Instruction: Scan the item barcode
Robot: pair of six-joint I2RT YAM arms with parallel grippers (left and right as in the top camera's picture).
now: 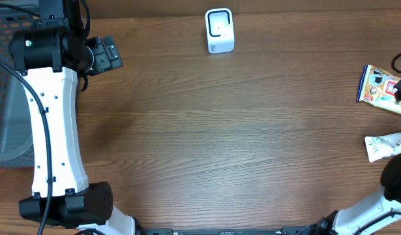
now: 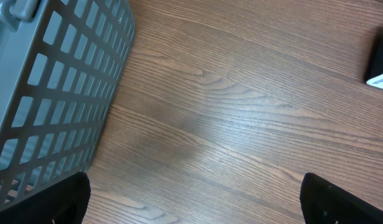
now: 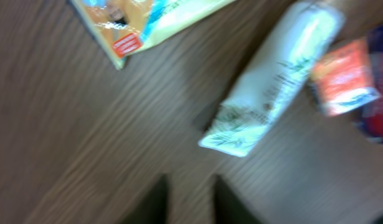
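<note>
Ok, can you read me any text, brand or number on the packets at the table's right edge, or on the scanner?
Nothing can be read in any view.
On the snack packet: coloured print with a red label, too small and blurred.
On the white pouch: dark lines of print, blurred.
On the orange packet: blurred.
On the scanner: faint lettering, unreadable.

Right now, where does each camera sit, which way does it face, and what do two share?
Overhead: above the table, facing straight down on scanner, snack packet and white tube; the left arm shows.
Left wrist: on the left arm, facing down at table beside the basket; the left pincer, open, shows.
Right wrist: on the right arm, blurred, facing down; the right pincer shows.
Shared: overhead and right wrist both see white tube and snack packet.
</note>
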